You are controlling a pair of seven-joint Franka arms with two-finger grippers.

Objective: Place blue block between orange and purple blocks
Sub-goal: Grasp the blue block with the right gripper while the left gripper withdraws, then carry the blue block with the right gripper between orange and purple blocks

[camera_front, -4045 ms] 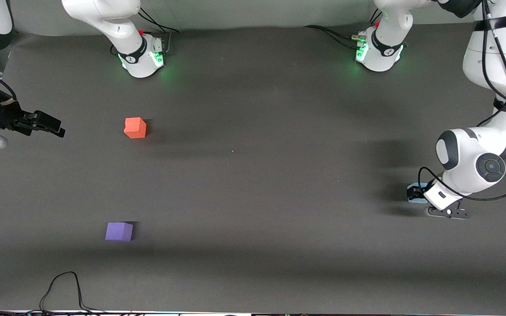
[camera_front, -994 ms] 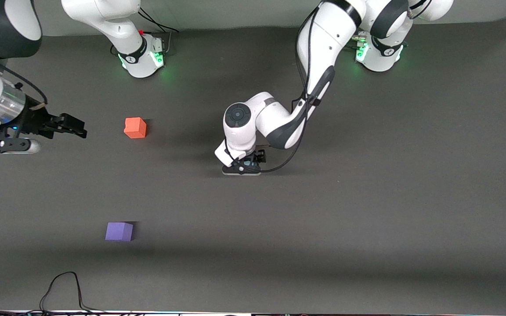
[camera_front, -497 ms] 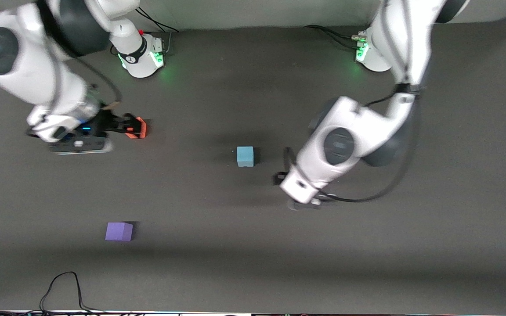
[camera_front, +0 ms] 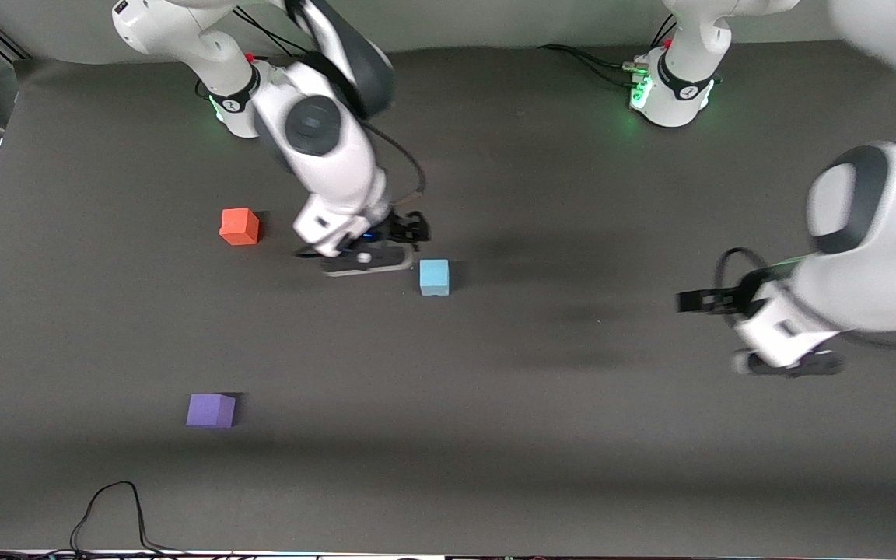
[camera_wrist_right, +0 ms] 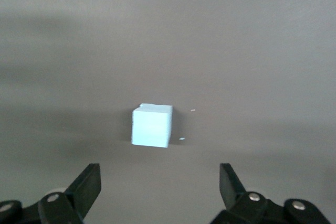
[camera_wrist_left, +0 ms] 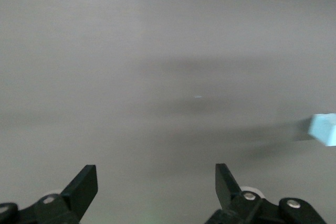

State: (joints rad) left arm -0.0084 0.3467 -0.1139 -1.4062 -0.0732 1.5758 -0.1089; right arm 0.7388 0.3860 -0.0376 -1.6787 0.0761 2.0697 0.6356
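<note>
**gripfan:** Starting from the camera side: the purple block point(camera_front: 211, 410) sits nearest on the worktop point(camera_front: 495, 467). The blue block point(camera_front: 434, 277) is farther back and near the middle of the worktop, nowhere near the gap. The orange block point(camera_front: 239, 226) is farthest. So the placing isn't done yet.

**torque_tom:** Yep. The right end effector point(camera_front: 419, 227) hangs over the worktop just beside the blue block, fingers spread wide with nothing in them. In its wrist view the cube point(camera_wrist_right: 152, 125) is ahead of the fingers, not between them. The left end effector point(camera_front: 689, 300) is also spread and empty, drawing back over bare worktop toward its own end.

**gripfan:** What worries you?

**torque_tom:** I'd guess a slightly off descent lets one finger clip the cube and shove it away, since it looks light. A corner pinch could twist it too. Then, on set-down, a wide-open finger might knock the orange or purple one.
</note>
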